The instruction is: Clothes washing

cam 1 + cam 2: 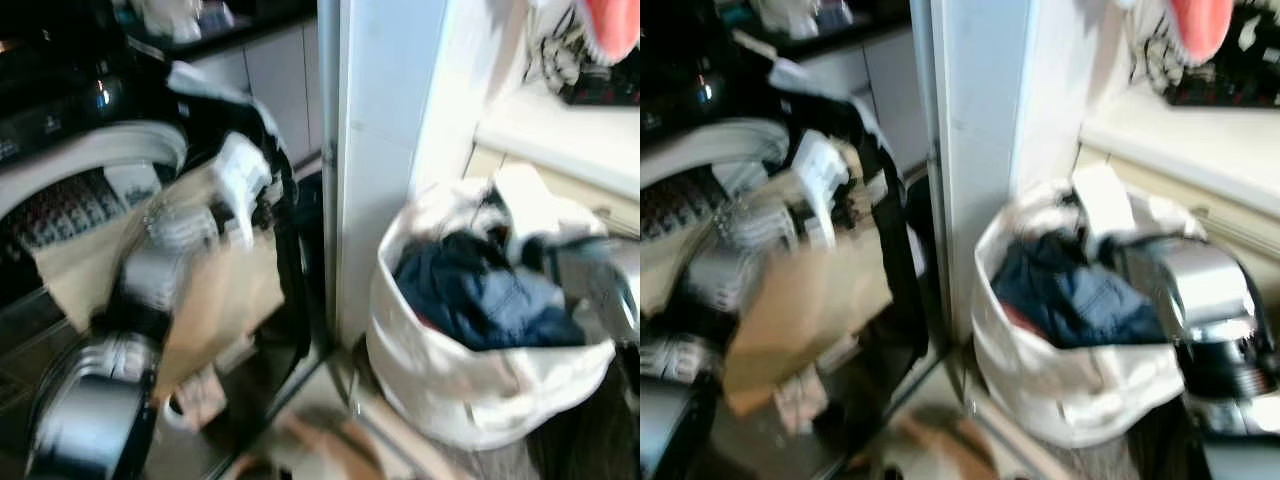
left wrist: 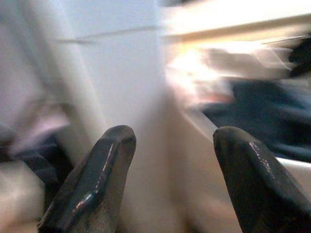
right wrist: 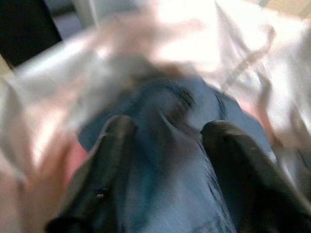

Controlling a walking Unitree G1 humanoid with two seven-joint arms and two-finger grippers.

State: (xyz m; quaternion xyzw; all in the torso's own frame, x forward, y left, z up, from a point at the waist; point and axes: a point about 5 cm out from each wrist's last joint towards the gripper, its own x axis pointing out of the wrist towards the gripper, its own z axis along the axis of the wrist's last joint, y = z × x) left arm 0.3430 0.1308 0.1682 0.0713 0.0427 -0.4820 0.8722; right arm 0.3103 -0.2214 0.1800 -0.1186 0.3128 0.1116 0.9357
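Note:
A white laundry bag (image 1: 470, 390) stands on the floor at the right, holding blue clothes (image 1: 490, 300) and a red one. My right arm (image 1: 1195, 290) reaches over the bag; in the right wrist view the right gripper (image 3: 167, 128) is open just above the blue garment (image 3: 165, 102), with nothing between its fingers. The washing machine's drum opening (image 1: 60, 205) with its white rim is at the left. A tan cloth (image 1: 215, 290) hangs before it, beside my left arm (image 1: 150, 270). The left gripper (image 2: 167, 141) is open and empty, pointing towards the bag. All views are blurred.
A white pillar (image 1: 385, 150) stands between the washer and the bag. A pale counter (image 1: 560, 130) runs behind the bag, with a pink thing (image 1: 610, 25) above it. The washer's dark side (image 1: 290, 250) stands near the pillar. Something tan (image 1: 320, 445) lies on the floor.

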